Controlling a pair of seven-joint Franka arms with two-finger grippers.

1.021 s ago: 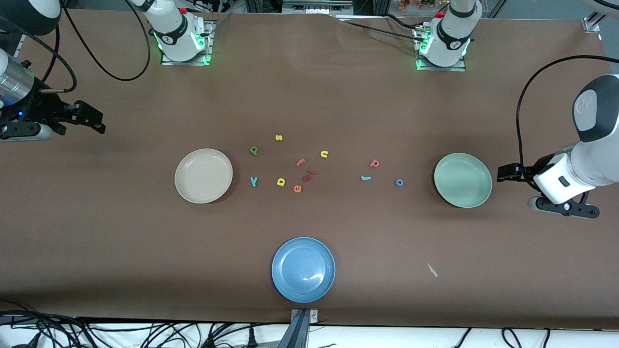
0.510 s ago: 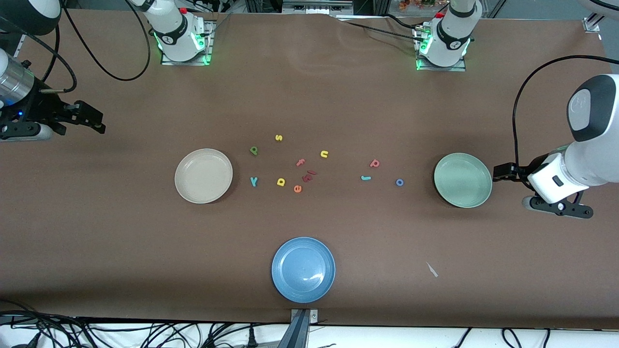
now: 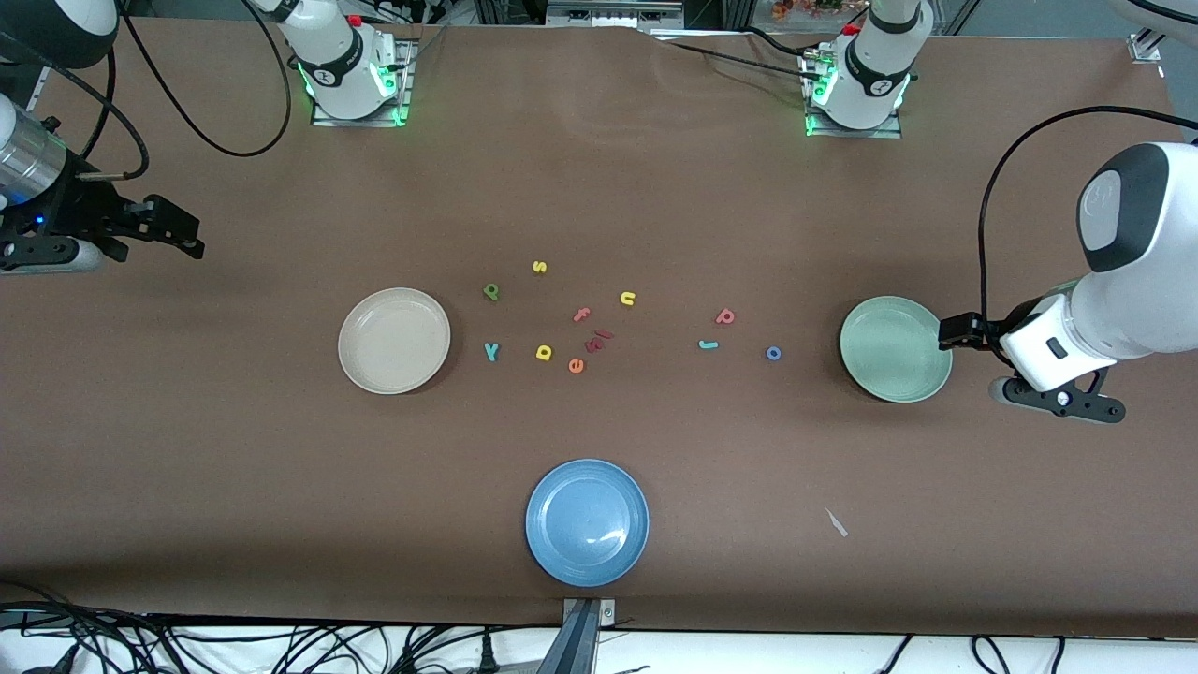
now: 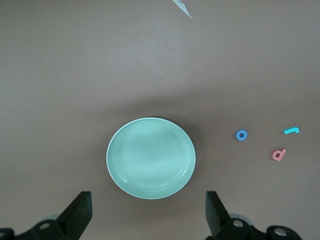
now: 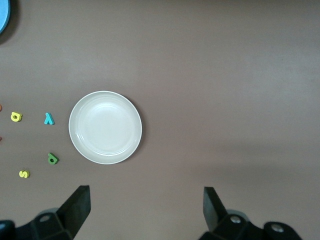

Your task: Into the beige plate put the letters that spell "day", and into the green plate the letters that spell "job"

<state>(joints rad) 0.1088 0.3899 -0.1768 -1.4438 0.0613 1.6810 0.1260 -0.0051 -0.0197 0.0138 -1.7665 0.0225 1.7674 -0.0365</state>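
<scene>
On the desk (image 3: 281, 487), both plates lie bare. Near the beige plate (image 3: 394, 340) sit the teal "y" (image 3: 491, 351), yellow "a" (image 3: 544, 353) and green "d" (image 3: 491, 292). Toward the green plate (image 3: 896, 348) lie the teal "j" (image 3: 708, 344), blue "o" (image 3: 773, 353) and pink "b" (image 3: 725, 317). The left end effector (image 3: 947, 332) hangs open over the green plate's rim. The right end effector (image 3: 192, 239) waits open at the right arm's end of the desk, holding nothing.

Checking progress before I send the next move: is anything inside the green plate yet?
No. The green plate is bare across its whole inside. The teal j, blue o and red-pink b lie on the table beside it. Nothing covers the plate.
</scene>
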